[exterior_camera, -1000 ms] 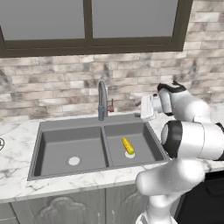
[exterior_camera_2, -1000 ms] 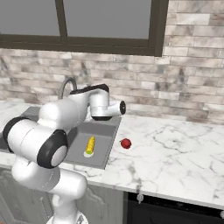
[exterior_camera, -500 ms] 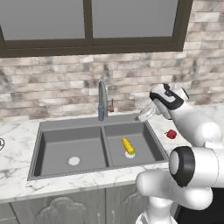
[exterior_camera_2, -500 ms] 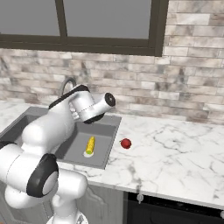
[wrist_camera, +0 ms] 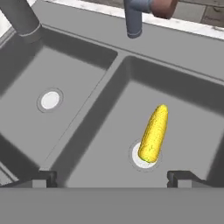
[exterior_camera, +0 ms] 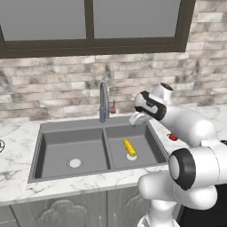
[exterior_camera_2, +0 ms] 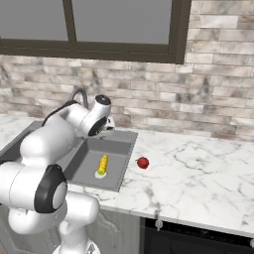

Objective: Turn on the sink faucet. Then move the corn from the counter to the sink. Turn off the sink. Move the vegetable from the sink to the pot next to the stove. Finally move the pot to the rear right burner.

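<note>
Hand view: your jaws stand spread and empty above the sink (wrist_camera: 87,65), where the corn (wrist_camera: 153,133) lies over the right basin's drain, so descending off-centre could nudge the round cob aside or clip the nearby faucet (exterior_camera: 103,101).

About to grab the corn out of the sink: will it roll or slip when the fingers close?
The corn is a rounded, tapered cob, so it would probably roll sideways if nudged. It lies partly over the drain on the smooth basin floor, so it may slide. It looks stiff and light.
</note>
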